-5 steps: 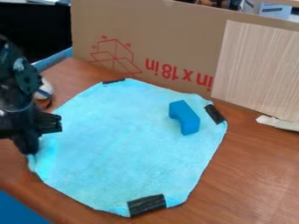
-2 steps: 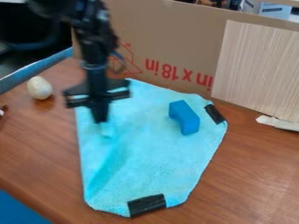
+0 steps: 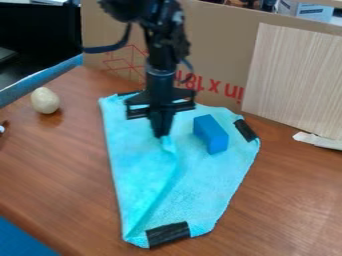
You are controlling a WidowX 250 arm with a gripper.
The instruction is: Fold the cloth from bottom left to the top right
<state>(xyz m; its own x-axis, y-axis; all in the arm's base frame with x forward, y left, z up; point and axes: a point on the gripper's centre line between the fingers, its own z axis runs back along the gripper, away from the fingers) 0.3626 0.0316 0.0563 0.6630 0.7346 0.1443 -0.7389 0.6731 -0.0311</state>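
Note:
The gripper [image 3: 161, 135] hangs over the middle of the light-blue cloth [image 3: 207, 185], shut on the cloth's lower-left corner. That corner is drawn across the cloth, so the left part lies doubled over with a slanting ridge running down to the bottom edge. Just right of the gripper, a blue arch-shaped block [image 3: 212, 134] rests on the cloth's upper right. Black tape marks the cloth at the top, the right corner and the bottom.
A pale egg-shaped object [image 3: 45, 100] sits on the wooden table [image 3: 53, 165] at the left. Behind the cloth stands a cardboard panel [image 3: 214, 30], with a wood-grain board [image 3: 294, 80] at the right. A whitish strip [image 3: 318, 141] lies near the board's foot.
From the far left, the gripper has moved right and somewhat up, pulling the cloth's corner over the rest. The cloth's left side has folded inward, and the egg-shaped object is now uncovered.

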